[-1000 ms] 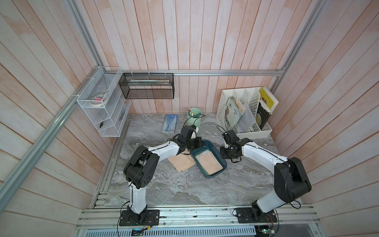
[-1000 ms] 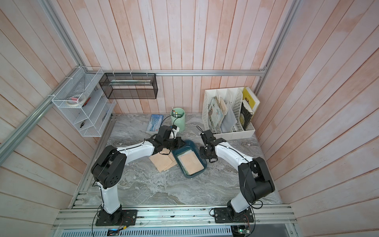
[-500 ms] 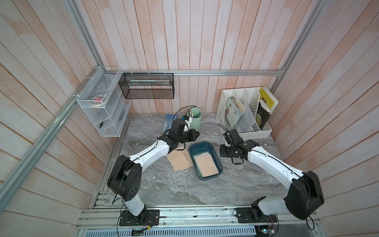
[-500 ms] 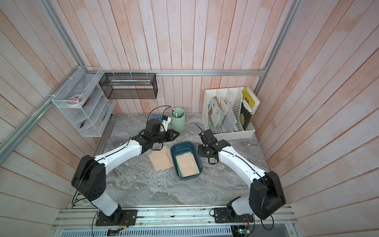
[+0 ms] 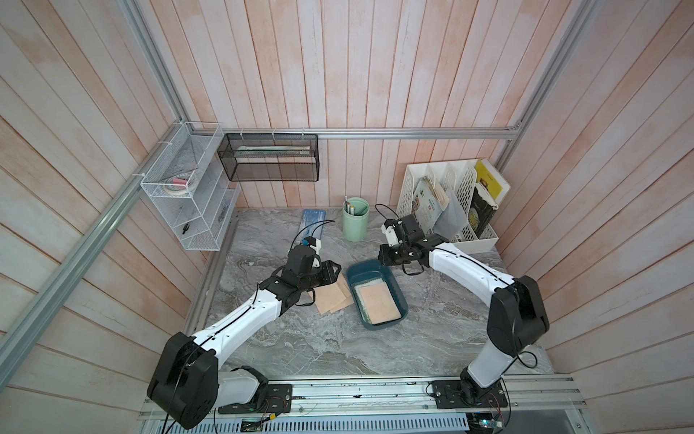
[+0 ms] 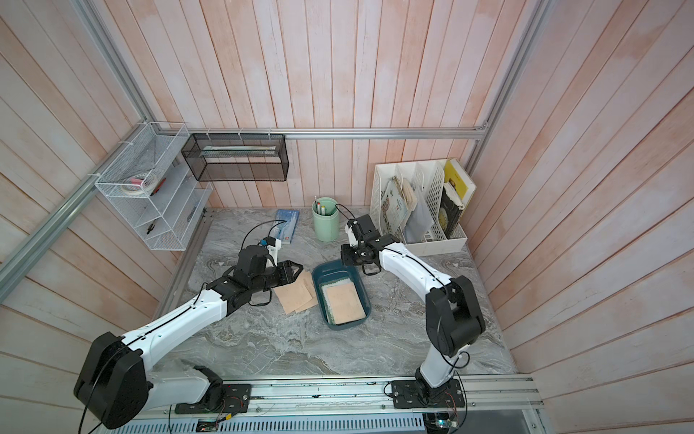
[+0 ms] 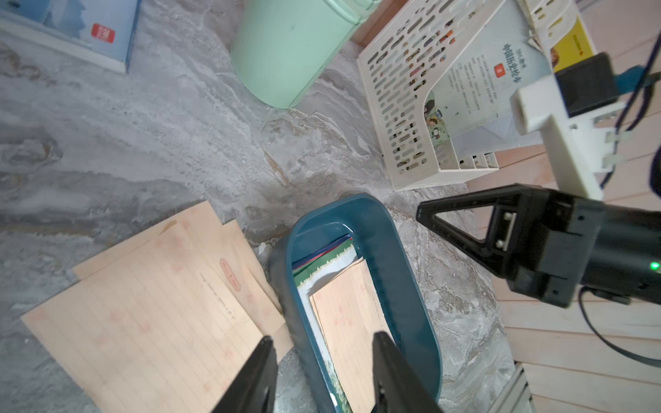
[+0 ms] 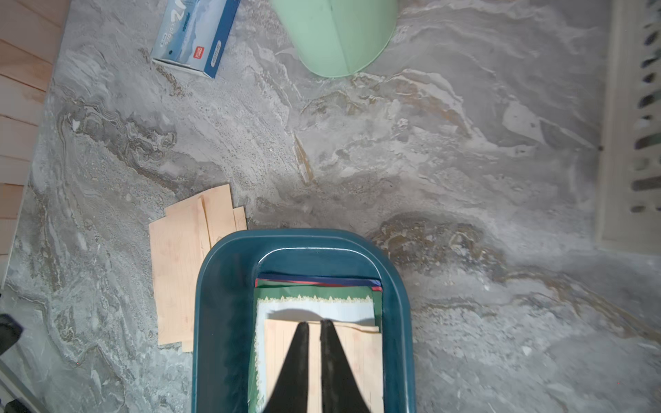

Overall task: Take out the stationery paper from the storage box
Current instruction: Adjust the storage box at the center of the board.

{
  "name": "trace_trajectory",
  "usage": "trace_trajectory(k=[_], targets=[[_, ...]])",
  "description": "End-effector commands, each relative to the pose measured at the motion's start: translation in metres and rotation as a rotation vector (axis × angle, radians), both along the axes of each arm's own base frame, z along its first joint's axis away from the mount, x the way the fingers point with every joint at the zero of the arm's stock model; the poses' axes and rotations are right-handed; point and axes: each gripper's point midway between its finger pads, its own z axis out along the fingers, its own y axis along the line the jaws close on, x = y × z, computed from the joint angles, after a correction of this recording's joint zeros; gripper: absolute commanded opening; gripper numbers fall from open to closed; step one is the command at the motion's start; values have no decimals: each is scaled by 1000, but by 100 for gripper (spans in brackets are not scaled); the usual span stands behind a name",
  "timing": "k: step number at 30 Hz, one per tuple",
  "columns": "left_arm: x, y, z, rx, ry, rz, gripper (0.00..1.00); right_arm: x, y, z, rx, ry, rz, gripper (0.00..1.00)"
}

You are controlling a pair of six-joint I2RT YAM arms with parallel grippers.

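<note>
The storage box is a dark teal tub in the middle of the marble table. Stationery paper lies in it, a tan sheet on top of white, green, red and blue ones. More tan stationery paper lies on the table against the box's left side. My left gripper is open and empty, and hovers left of the box, above the loose tan paper. Above the far end of the box my right gripper is shut and holds nothing.
A mint-green pen cup and a blue-and-white packet stand behind the box. The white perforated file organiser with books fills the back right corner. A white wire shelf and a black mesh basket hang on the walls.
My left gripper has gone from shut to open and has moved up and left to above the loose tan paper. The right gripper has stayed shut and has moved from the box's right side to its far end.
</note>
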Motion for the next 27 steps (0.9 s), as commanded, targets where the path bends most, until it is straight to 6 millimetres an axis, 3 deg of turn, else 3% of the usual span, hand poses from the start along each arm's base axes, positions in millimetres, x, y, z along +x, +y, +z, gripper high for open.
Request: trace_trajectory(k=[1, 6, 12, 20, 27], targets=[[-9, 11, -13, 16, 27, 31, 51, 0, 20, -4, 39, 22, 89, 11], [-23, 18, -39, 12, 85, 49, 53, -1, 28, -37, 30, 95, 129, 11], [-29, 18, -50, 4, 111, 43, 53, 12, 23, -61, 14, 133, 92, 8], [-28, 17, -52, 9, 117, 40, 53, 44, -19, -53, 45, 81, -69, 8], [-28, 15, -54, 4, 124, 29, 53, 54, -48, -50, 27, 69, -129, 8]])
